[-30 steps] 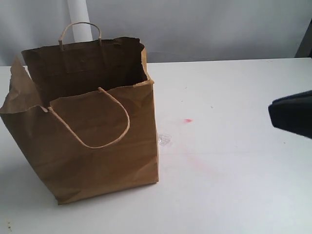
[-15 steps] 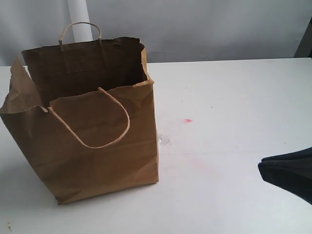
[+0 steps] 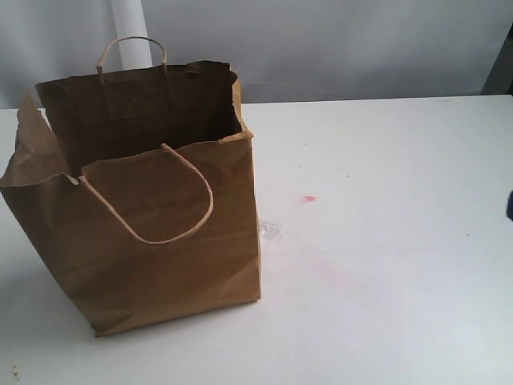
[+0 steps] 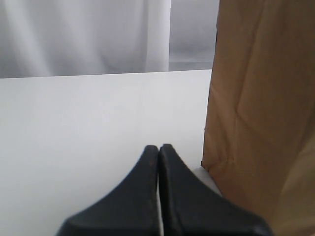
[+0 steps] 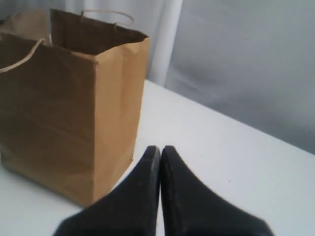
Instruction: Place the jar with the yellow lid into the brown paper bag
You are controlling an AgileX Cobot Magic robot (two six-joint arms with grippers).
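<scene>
My left gripper (image 4: 158, 147) is closed: its two black fingers press flat against each other with nothing between them. My right gripper (image 5: 160, 148) is in the same state, fingers together and empty.

The brown paper bag (image 3: 160, 241) stands upright and open-mouthed on the white table (image 3: 385, 281). Its rim is ragged. One cord handle (image 3: 210, 200) hangs down over the bag's front face and the other handle (image 3: 132, 38) stands up above its back wall. In the left wrist view a creased side wall of the bag (image 4: 261, 98) rises just beside my left fingertips, with its bottom corner on the table close to them but not touching. In the right wrist view the bag (image 5: 59, 108) stands near my right fingertips, a strip of bare table between us, one vertical edge turned towards me.

I cannot tell where the yellow-lidded jar is. The inside of the bag is dark, and no view looks down to its floor.

A small red mark (image 3: 309, 198) lies on the table, apart from the bag on the side away from its torn corner. A tiny clear scrap (image 3: 270, 230) sits just beside the bag's lower edge.
</scene>
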